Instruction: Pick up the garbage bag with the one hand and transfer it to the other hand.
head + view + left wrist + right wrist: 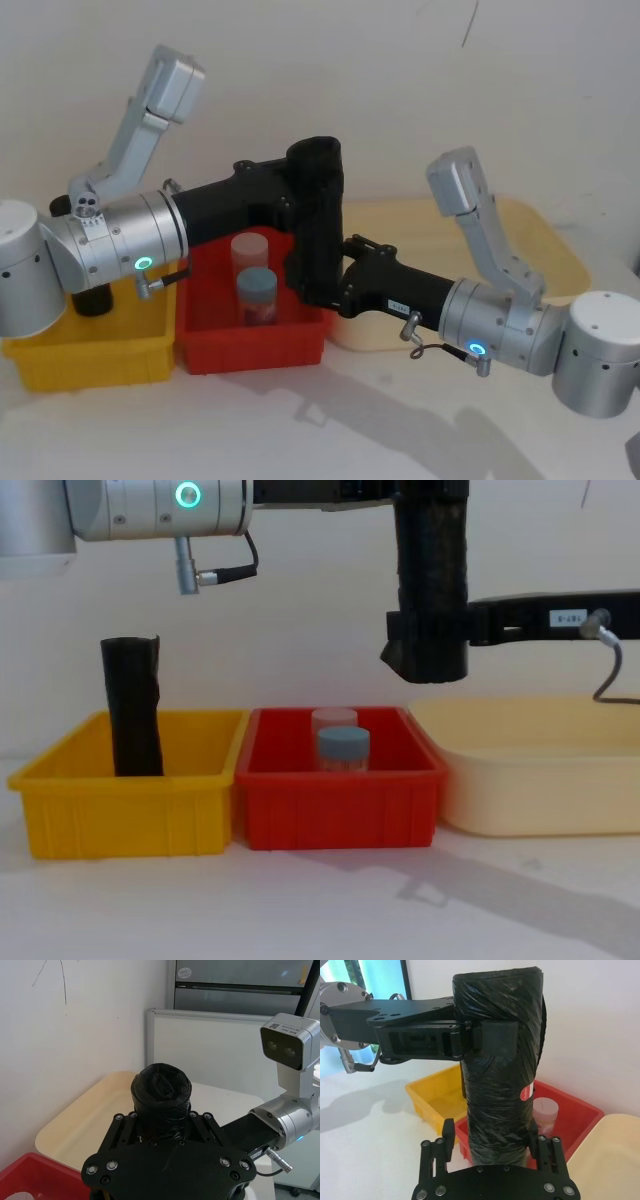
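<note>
- Right gripper point(495, 1146) sits closest, its black fingers standing either side of the bag point(500, 1085) at its lower end. Bin colour shows between one finger and the film, so I judge it spread and not yet gripping. It is set low, which leaves the upper part to the other arm.
- Left gripper point(312, 192), on the arm with the green ring, reaches in from the left and is clamped on the upper part of the bag, one pad point(495, 1039) flat against the film. That grip alone appears to carry the roll.
- Held upright in the air, the bag hangs roughly where the red bin point(340, 815) meets the cream tray point(540, 790), well above both. That height lets the arms come at it from opposite sides without touching the bins.
- One grip high and one low looks chosen so the fingers don't clash during the handover.
- Its look: black, glossy, crinkled plastic wound into a thick cylinder. The top end shows a spiral of folds, a small round red sticker point(525, 1094) sits low on the side, and a loose flap point(392, 658) flares at the bottom.
- Off to the side, a slimmer black roll point(131, 710) stands in the yellow bin point(130, 820), and two jars point(343, 748) sit in the red bin.
- My reading is that the handover is midway: the right fingers must close before the left ones let go.
</note>
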